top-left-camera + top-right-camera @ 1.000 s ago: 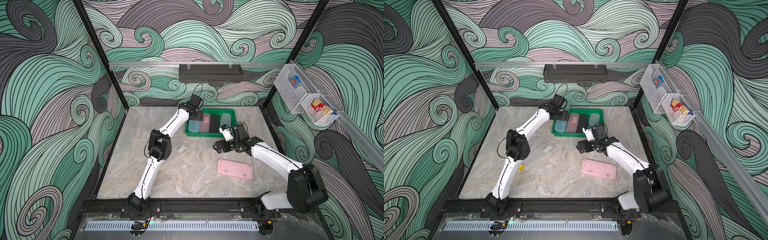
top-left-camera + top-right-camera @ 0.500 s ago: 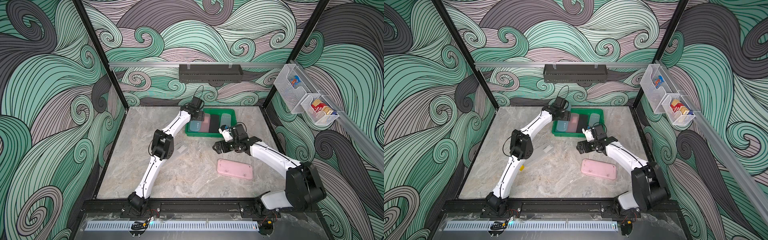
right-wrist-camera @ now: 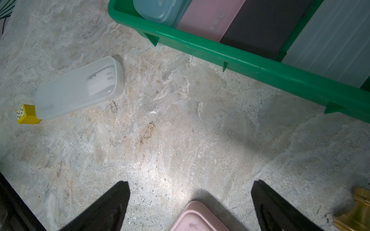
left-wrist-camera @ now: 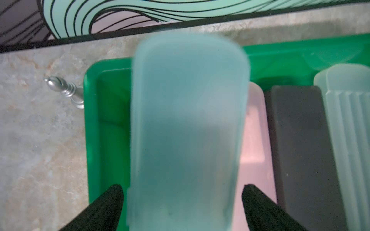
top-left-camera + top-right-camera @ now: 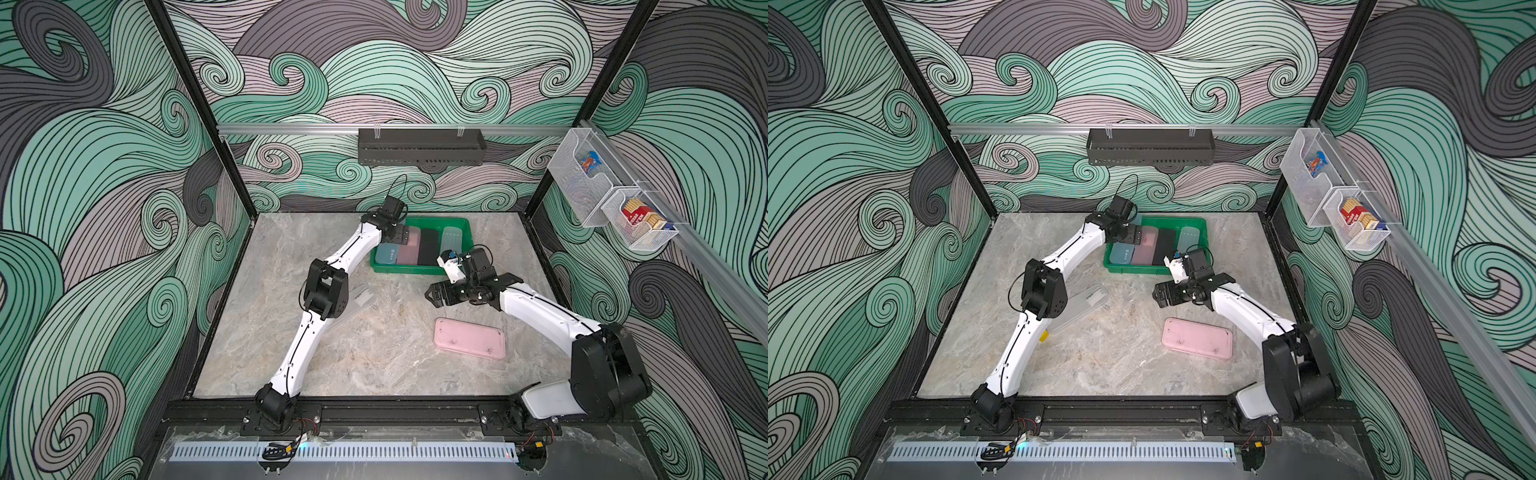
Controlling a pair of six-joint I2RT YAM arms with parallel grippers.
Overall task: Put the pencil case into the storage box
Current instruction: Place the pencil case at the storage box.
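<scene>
Left gripper (image 4: 181,187) has sprung wide since a second ago, letting go of the blue pencil case (image 4: 186,120).

We see its jaws standing clear on both sides of the blurred case, which sits inside the green storage box (image 4: 88,120) at its left end, beside a pink case (image 4: 254,140). Our right gripper (image 3: 191,182) hangs spread wide and empty over the table (image 5: 374,353), near a second pink case (image 5: 469,337).
</scene>
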